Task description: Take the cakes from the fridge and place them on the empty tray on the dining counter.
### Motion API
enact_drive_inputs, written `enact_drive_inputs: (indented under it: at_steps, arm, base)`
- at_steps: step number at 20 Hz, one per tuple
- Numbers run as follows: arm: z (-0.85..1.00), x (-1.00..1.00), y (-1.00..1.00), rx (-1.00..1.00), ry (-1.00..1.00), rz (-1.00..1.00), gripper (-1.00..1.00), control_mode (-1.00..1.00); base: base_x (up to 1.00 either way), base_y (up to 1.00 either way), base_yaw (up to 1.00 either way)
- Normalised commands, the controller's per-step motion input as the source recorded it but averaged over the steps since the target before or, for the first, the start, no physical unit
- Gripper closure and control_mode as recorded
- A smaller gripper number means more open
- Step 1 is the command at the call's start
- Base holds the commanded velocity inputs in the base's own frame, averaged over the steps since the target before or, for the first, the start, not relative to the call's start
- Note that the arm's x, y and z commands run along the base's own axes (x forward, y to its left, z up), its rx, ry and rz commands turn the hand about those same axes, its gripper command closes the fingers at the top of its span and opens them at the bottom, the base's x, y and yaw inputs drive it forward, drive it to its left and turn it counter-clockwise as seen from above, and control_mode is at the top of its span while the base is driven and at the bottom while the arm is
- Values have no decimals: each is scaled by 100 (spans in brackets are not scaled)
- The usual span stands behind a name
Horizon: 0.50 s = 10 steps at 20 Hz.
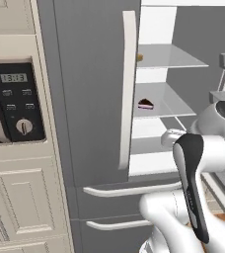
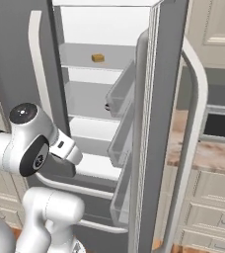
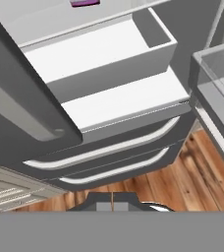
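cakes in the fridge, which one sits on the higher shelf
The tan-golden square block, on the upper glass shelf; the dark chocolate wedge with a pink-white layer sits one shelf lower.

two cakes, one fridge, one oven panel

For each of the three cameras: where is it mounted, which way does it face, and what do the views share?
Left base view: behind the arm, facing the dark grey fridge; white arm at lower right.
Right base view: other side, facing its open right door; arm at lower left.
Hand view: looks down at the fridge's drawers; shut gripper.
Shared: dark chocolate cake wedge, tan square cake.
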Motion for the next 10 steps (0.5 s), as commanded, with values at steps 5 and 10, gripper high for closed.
enact_drive_inputs:
  at_steps: [5,10]
  arm:
    - [0,0,0,0,0,0,100,100]
    - [0,0,0,0,0,0,100,100]
  base:
    - [32,-23,5]
    - [30,-28,7]
